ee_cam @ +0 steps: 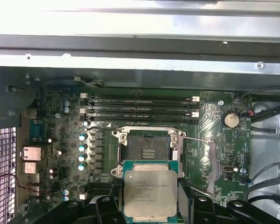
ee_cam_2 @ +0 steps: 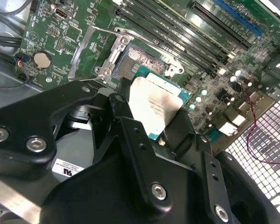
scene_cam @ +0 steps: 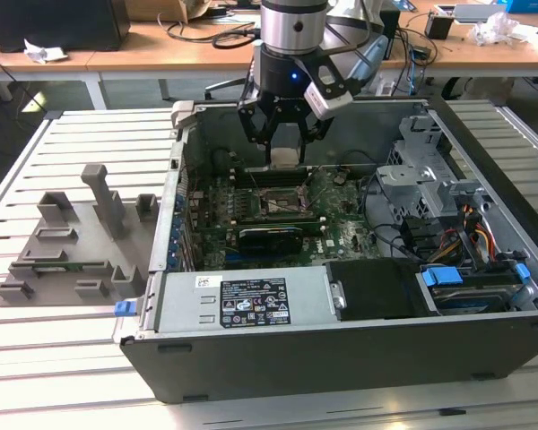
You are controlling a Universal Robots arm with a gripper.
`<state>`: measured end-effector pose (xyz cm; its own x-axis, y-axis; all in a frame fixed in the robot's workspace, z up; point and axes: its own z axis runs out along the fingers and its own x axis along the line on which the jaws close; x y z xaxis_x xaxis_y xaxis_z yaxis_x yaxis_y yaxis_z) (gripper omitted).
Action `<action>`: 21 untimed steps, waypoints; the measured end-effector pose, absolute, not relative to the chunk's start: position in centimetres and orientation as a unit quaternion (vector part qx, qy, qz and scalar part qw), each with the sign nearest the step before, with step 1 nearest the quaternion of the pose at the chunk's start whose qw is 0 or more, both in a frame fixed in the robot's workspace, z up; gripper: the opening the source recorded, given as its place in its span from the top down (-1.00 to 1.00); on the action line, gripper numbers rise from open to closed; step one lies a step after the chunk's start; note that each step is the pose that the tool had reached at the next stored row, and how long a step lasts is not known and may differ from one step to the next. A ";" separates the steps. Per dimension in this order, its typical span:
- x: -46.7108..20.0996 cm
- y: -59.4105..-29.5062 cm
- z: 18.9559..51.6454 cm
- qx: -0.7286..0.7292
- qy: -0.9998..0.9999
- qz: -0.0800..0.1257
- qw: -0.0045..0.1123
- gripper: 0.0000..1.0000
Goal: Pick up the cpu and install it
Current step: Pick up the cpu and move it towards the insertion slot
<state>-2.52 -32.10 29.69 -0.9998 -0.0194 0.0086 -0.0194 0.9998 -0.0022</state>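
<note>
Your gripper (scene_cam: 287, 141) is pinching the cpu (ee_cam: 150, 193) by its edges, holding it flat above the board, just short of the open socket (ee_cam: 148, 148). By my judgement you're mid-install: seating it calls for squaring the chip over that socket, with the memory slots (ee_cam: 142, 106) beyond.

Silver cylindrical arm (scene_cam: 293, 27) with a black collar, small blue light (scene_cam: 294, 77), pale boxy block (scene_cam: 328, 97) on one side, black angular gripper (scene_cam: 287, 156) links, round silver screws (ee_cam_2: 158, 190), white label (ee_cam_2: 65, 167)
</note>
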 end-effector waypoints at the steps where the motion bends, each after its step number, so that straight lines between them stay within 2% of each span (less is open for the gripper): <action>1: -2.5 -32.1 29.6 0.010 -1.000 0.001 0.004 -0.09; 21: -2.5 -32.0 28.0 0.010 -1.000 0.001 0.004 -0.09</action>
